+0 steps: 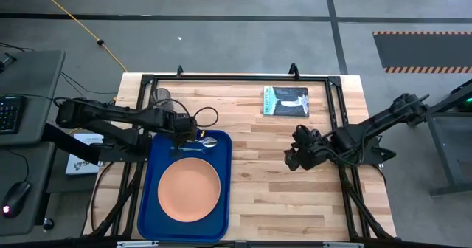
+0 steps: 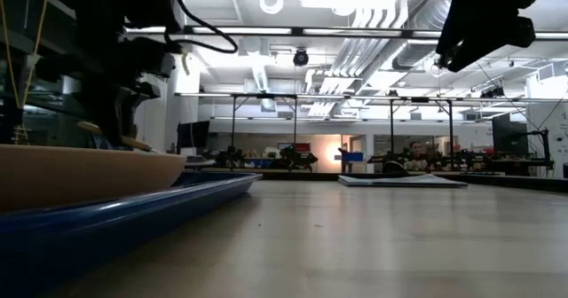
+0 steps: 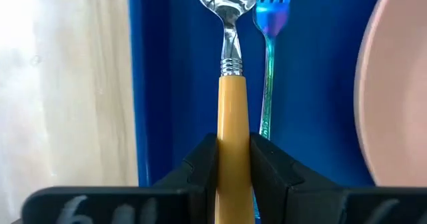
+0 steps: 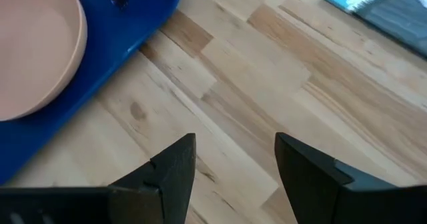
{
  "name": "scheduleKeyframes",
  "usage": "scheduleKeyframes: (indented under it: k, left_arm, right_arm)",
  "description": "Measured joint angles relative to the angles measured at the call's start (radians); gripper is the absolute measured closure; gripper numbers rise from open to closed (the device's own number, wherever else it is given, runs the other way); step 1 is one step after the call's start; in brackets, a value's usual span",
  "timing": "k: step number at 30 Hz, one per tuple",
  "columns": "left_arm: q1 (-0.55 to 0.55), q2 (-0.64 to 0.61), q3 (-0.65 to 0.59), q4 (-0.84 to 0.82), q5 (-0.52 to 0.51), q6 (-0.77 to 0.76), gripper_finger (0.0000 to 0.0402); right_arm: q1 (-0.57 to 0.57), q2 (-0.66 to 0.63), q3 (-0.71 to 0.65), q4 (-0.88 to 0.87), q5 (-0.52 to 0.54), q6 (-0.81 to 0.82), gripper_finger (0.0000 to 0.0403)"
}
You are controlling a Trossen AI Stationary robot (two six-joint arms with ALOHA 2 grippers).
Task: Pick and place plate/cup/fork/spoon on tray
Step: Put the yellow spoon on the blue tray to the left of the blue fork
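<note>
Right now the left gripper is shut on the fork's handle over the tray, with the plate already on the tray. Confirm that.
Not quite: the left gripper is shut on the spoon, by its yellow handle, as the left wrist view shows. The fork lies loose beside it. The rest holds: it is over the tray, and the plate is on it.

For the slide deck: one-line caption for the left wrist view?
Left hand shut on the spoon over the blue tray, fork alongside, plate at the edge.

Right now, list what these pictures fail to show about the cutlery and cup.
- Cup: probably the dark grey thing in the high view, partly hidden by the left arm.
- Spoon handle's end: left wrist view, cut off by the picture's bottom edge.
- Fork handle: same view, its lower end runs behind the claw.
- Whether the spoon touches the tray: unclear.
</note>
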Motion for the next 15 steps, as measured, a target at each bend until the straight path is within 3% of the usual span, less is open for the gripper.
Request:
scheduleKeyframes:
  k: [7,15]
  left_arm:
    - [0.024,0.135,-0.001,0.005,-0.016,-0.007,0.0345]
    - [0.052,0.178,0.000,0.001,-0.020,-0.008,0.0333]
  right_arm:
    - [-0.002,0.001,0.000,0.019,0.041,-0.039,0.0207]
    - [-0.002,0.001,0.000,0.020,0.042,-0.046,0.0207]
